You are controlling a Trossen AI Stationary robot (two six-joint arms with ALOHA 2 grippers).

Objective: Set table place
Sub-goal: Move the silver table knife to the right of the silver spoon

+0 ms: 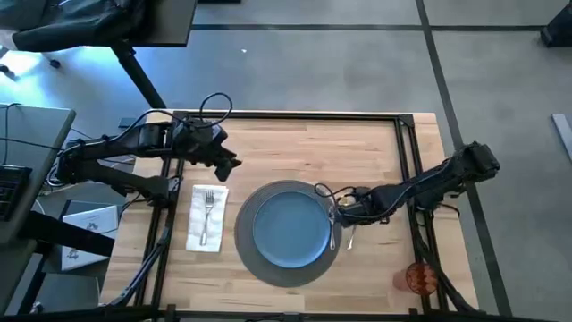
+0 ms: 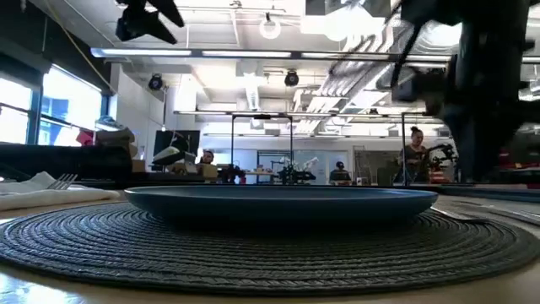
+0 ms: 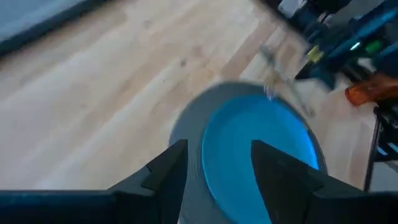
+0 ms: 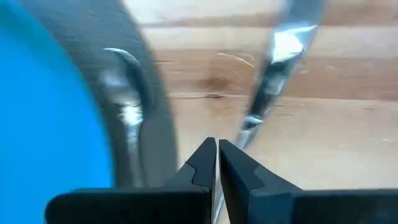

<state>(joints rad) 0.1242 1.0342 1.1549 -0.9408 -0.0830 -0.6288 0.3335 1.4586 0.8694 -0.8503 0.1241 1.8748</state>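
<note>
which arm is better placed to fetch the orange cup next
Right. Its tool sits by the cutlery at the plate's right edge, on the same side as the cup. The left tool hangs above the napkin, across the table.

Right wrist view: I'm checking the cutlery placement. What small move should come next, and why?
Probably straighten the utensil under the right end effector's closed tips: it's lying at a slant on the table beside the mat.

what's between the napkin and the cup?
In the high view, the mat with the plate on it, then two pieces of cutlery by the mat's right edge under the right gripper, then bare table before the cup. Napkin holds the fork.
</note>
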